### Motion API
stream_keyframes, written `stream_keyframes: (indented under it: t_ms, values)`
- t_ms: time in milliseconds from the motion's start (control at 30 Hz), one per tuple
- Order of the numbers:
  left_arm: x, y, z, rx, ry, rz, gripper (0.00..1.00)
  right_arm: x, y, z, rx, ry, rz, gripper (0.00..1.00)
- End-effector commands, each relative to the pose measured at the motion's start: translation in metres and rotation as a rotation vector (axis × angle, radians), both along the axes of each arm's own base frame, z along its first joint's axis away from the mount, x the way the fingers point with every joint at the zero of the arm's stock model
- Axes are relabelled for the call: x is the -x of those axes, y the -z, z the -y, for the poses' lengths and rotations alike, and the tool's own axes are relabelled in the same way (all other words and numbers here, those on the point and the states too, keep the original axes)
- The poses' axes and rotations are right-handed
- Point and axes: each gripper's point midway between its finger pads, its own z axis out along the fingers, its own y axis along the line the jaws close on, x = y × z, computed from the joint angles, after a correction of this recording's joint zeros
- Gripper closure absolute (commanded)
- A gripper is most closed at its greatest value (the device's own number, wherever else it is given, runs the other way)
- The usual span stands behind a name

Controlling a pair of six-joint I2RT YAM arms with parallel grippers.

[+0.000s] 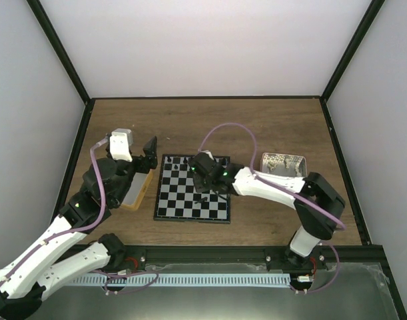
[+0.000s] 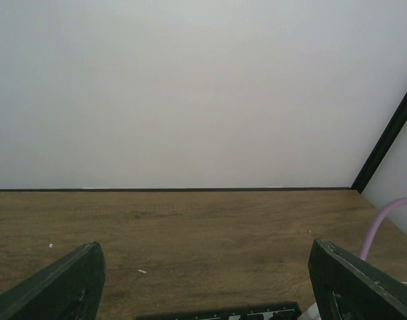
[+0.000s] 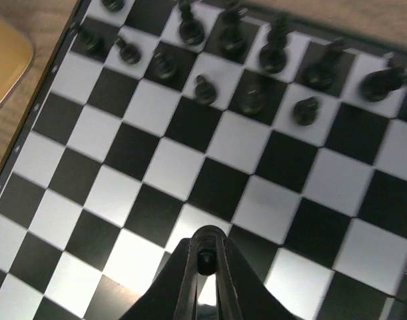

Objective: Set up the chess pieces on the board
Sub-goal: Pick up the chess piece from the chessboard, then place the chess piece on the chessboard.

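While the right jaws are clenched, fingertips (image 3: 187, 260) meeting low over the board (image 3: 270, 207), a small dark speck shows btwn the tips. Can't tell if it's a piece. The tips hang over the mid squares, on the near side of the set rows.

Chess pieces (image 3: 253, 97) stand in two rows along the board's far edge, approx one per square, and some are blurred.

Left jaws are released, w/ fingers (image 2: 70, 283) spread wide and the wood surface (image 2: 190, 220) showing btwn them. In the top view they hover above the far end of the yellow-rimmed tray (image 1: 138, 190), which lies just beside the board's left edge.

A pale tray (image 1: 283, 165) sits on the surface right of the board, near it, w/ the right arm's white forearm (image 1: 263, 187) just beside its near side. A purple cable (image 1: 223, 128) arcs over the surface beyond the board.
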Motion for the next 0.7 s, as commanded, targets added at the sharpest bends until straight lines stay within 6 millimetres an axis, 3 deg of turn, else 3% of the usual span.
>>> stream_keyframes:
  t_ms: [0,167,300,667]
  values:
    - [0.002,-0.007,-0.002,0.016,-0.001,0.008,0.15,-0.021,-0.015,0.026,-0.029,0.103,0.044,0.92]
    - [0.002,-0.006,-0.005,0.011,-0.010,0.005,0.15,-0.039,-0.006,0.055,-0.010,0.172,0.027,0.92]
    - [0.002,-0.005,-0.005,0.011,-0.012,0.004,0.15,-0.055,-0.004,0.064,0.003,0.196,0.030,0.92]
    - [0.001,-0.005,-0.004,0.008,-0.011,0.007,0.14,-0.081,0.023,0.062,0.063,0.199,0.010,0.91]
